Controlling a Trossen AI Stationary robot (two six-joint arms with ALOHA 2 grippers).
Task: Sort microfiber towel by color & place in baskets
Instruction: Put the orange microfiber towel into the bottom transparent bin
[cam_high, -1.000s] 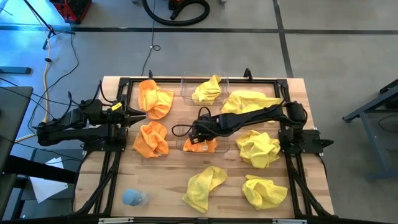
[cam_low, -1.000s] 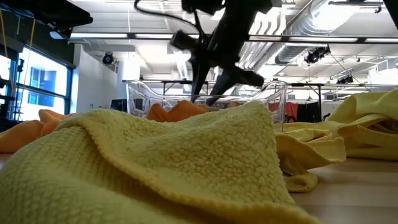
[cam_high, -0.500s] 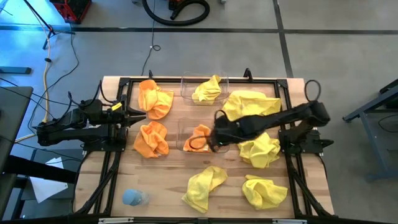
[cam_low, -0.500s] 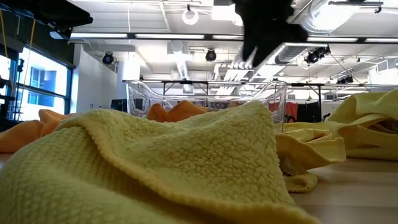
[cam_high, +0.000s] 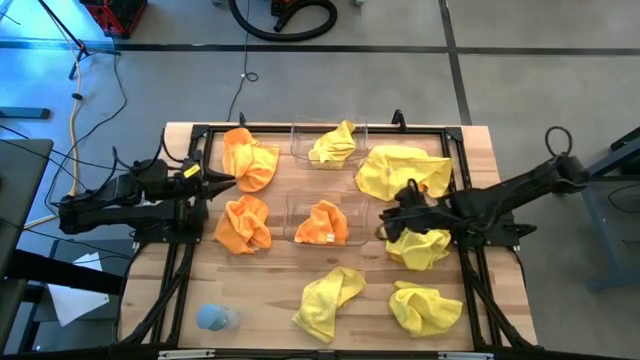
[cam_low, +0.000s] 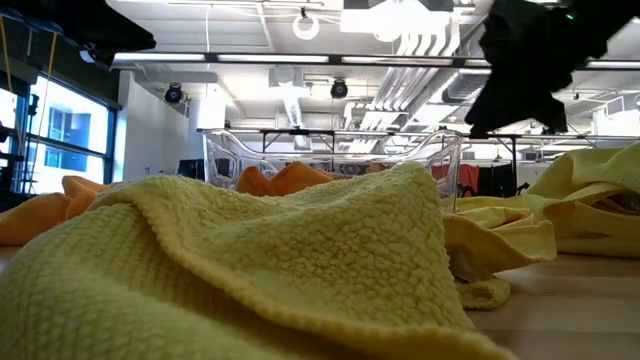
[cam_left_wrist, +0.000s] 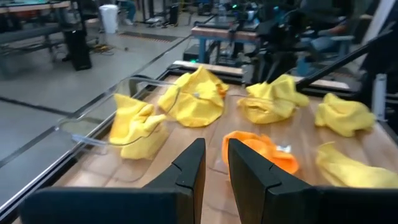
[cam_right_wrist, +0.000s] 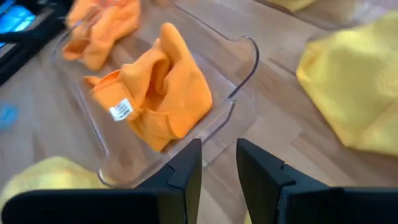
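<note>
Orange cloth (cam_high: 322, 222) lies rumpled in the near clear basket (cam_high: 292, 205) at the middle of the wooden counter (cam_high: 270, 300), its white tag visible in the right wrist view. A yellow towel (cam_high: 335, 143) sits in the far basket (cam_high: 297, 140). Two more orange towels (cam_high: 248, 158) lie loose on the counter just left of the baskets, and four yellow ones are spread over the right and near parts, the largest (cam_high: 400, 170) beside the far basket. The right claw (cam_high: 392, 212) hovers empty just right of the near basket, over a yellow towel (cam_high: 415, 240), its fingers a narrow gap apart. The left claw (cam_high: 226, 180) waits at the counter's left edge, fingers narrowly parted, holding nothing.
</note>
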